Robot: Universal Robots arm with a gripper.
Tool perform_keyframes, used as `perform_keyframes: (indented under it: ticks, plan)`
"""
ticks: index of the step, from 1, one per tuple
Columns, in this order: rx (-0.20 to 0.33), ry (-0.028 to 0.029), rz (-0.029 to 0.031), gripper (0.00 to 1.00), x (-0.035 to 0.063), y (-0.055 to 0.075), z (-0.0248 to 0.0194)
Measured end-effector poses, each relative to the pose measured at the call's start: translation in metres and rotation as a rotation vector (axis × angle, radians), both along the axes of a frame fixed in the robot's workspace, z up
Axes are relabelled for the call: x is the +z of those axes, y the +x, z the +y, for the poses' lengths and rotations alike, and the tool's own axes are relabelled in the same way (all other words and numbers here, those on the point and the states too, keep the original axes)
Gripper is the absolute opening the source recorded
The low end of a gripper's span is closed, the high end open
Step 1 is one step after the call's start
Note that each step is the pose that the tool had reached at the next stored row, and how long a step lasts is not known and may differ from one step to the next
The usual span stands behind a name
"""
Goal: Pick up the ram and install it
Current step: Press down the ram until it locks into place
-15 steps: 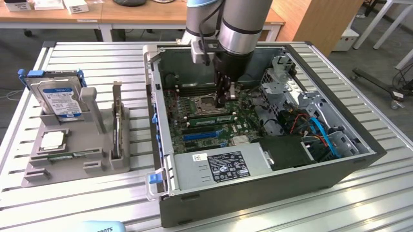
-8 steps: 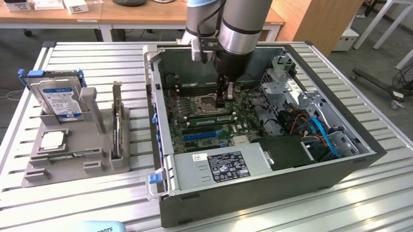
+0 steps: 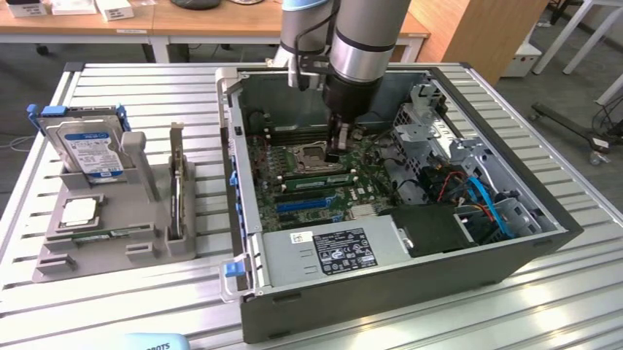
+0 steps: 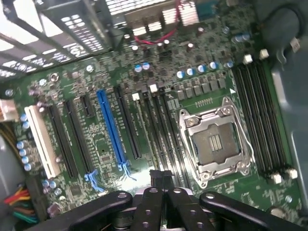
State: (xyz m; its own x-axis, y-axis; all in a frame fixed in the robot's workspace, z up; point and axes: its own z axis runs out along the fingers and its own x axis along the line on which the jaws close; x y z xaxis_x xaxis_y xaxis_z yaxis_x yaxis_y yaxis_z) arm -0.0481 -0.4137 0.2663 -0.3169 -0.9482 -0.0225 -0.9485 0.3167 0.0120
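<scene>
Green ram sits in its slot on the motherboard — the gripper, fingers squeezed tight together, hovers above it — nearly installed, it seems.

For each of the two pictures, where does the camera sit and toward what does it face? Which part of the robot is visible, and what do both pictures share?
Exterior view: off the arm, above the table, looking down into the open computer case; the arm reaches into it.
Wrist view: on the wrist, facing the motherboard; the shut gripper shows, over the memory slots.
Shared: the motherboard, the empty processor socket and the gripper.
</scene>
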Motion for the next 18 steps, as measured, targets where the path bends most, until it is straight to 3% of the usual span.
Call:
perform_keyframes:
  ticks: [18]
  plan:
    - [-0.297,0.0,0.0,0.1,-0.0002,0.0,0.0]
